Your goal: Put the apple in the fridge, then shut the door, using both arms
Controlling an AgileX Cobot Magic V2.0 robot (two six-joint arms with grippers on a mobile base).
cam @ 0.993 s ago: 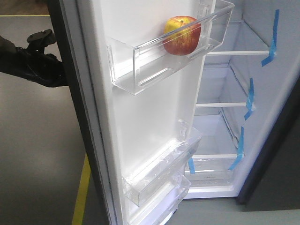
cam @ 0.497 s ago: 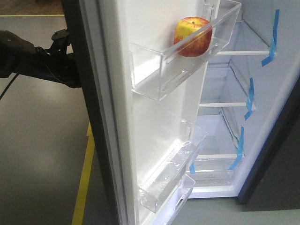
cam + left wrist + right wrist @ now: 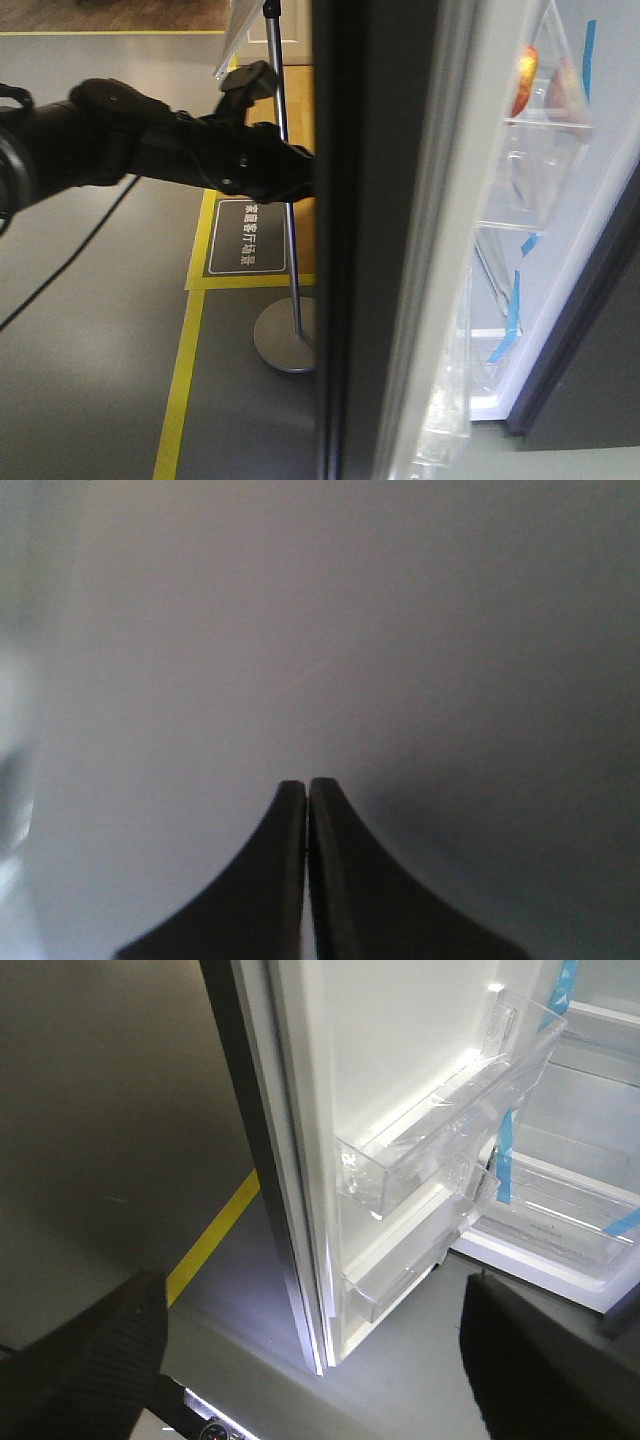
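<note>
The left arm (image 3: 150,150) reached to the dark outer face of the door (image 3: 350,250), left pincer (image 3: 306,790) pressed together on nothing before that grey panel; the apple (image 3: 524,82) sat in the upper door bin (image 3: 545,110), the fridge (image 3: 610,130) cavity open beyond. The right pincer (image 3: 320,1360) hung spread and empty, facing the lower door bins (image 3: 430,1150). Closing well probably called for a flat, steady push near the free edge, gentle enough not to jolt the apple out, with the right pincer held out of the gap.

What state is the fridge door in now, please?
Still well open: the door stands edge-on, and the fridge shows white inside beyond it.
</note>
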